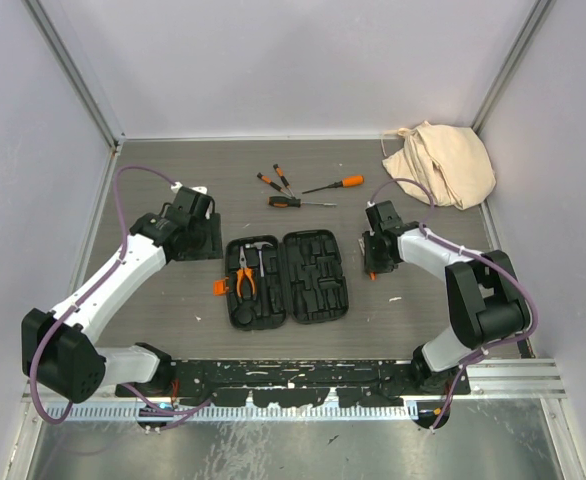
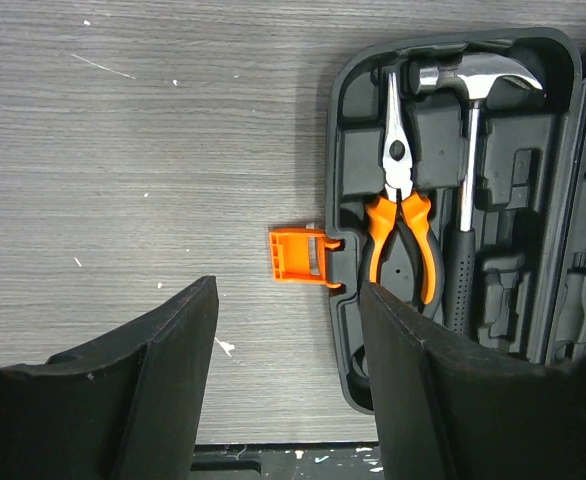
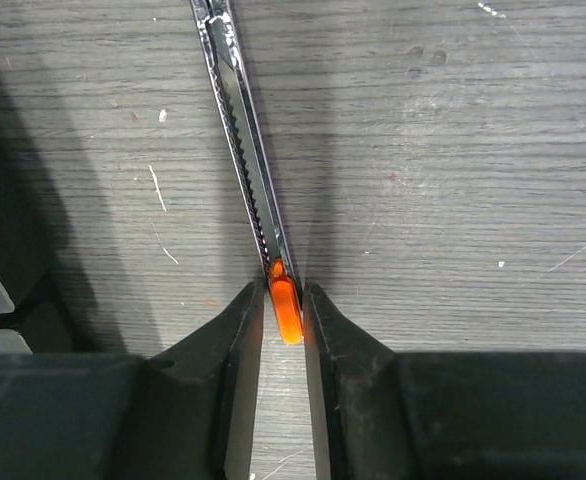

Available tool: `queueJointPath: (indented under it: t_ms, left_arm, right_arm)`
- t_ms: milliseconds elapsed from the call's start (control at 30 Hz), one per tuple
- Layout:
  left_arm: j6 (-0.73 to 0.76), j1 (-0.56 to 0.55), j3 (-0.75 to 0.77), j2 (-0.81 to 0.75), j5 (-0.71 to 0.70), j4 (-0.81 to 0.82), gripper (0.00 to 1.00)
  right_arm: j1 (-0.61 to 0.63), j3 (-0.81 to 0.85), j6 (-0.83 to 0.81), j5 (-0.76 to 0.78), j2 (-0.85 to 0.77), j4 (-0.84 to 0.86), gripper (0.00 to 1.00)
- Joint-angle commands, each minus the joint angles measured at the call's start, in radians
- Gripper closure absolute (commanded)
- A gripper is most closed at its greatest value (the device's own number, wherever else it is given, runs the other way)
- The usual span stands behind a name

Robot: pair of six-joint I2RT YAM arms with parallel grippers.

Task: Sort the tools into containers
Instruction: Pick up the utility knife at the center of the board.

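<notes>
The black tool case (image 1: 313,290) lies open at the table's middle. Orange-handled pliers (image 2: 403,225) and a hammer (image 2: 470,150) sit in the moulded slots of its left half, and the orange latch (image 2: 301,257) sticks out to the left. My left gripper (image 2: 288,300) hangs open over bare table just left of the case (image 2: 353,120), with nothing between its fingers. To the right of the case, my right gripper (image 3: 283,300) is shut on the orange-tipped end of a metal utility knife (image 3: 241,130), which is lying flat. Four screwdrivers (image 1: 298,202) lie behind the case.
A beige cloth bag (image 1: 441,160) lies crumpled in the back right corner. Pale walls close in the table on the left, back and right. A black rail (image 1: 293,375) with the arm bases runs along the near edge.
</notes>
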Motion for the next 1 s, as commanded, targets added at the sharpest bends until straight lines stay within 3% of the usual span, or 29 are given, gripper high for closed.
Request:
queueJointPath:
  t_ms: [0, 300, 967]
  left_arm:
    - [0.000, 0.004, 0.020, -0.007, 0.008, 0.034, 0.40]
    - [-0.005, 0.004, 0.015, -0.006, 0.009, 0.039, 0.40]
    - [-0.007, 0.004, 0.023, -0.006, 0.013, 0.046, 0.41]
  right_arm:
    - [0.010, -0.008, 0.011, -0.001, 0.018, 0.027, 0.74]
    - [0.012, -0.024, 0.023, 0.030, -0.054, 0.026, 0.93]
    - [0.043, 0.017, 0.095, -0.088, -0.216, -0.002, 0.94]
